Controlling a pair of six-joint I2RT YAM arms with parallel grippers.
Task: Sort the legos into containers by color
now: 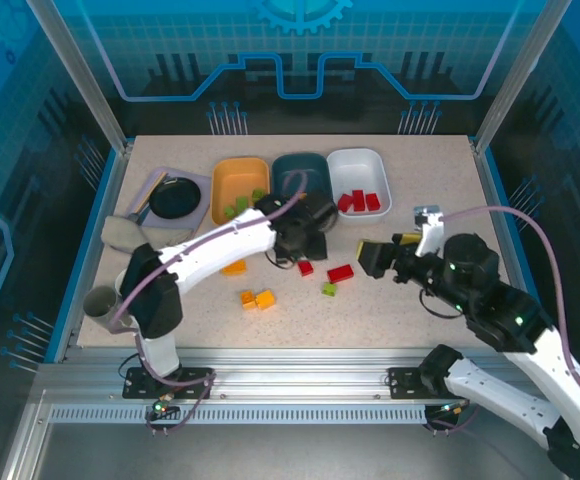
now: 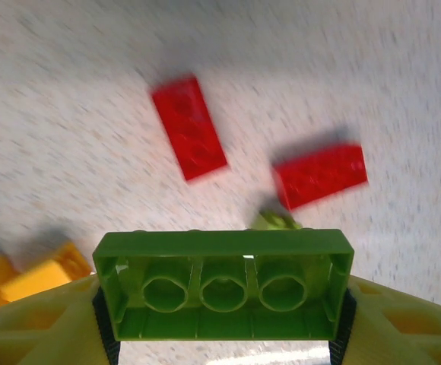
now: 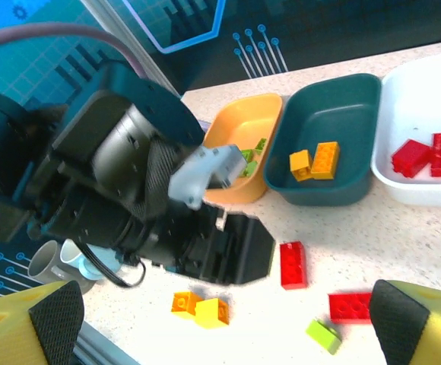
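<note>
My left gripper [image 2: 224,304] is shut on a long green lego [image 2: 224,283], held above the table in front of the tubs [image 1: 305,240]. Below it lie two red legos [image 2: 189,127] [image 2: 320,176], a small green lego [image 2: 275,221] and a yellow-orange pair [image 2: 42,275]. The orange container [image 1: 240,180] holds green legos [image 3: 249,161]. Inside the teal container [image 1: 301,175] are two orange legos [image 3: 315,161], and the white container [image 1: 358,170] has red legos [image 1: 360,201]. My right gripper [image 1: 375,258] stands open and holds nothing, to the right of the loose legos.
A lavender tray [image 1: 160,180] with a black dish stands at the back left, with a grey cloth-like thing [image 1: 120,232] in front of it. A grey mug [image 1: 100,300] sits by the left edge. The left arm [image 3: 129,190] reaches across in front of the orange tub.
</note>
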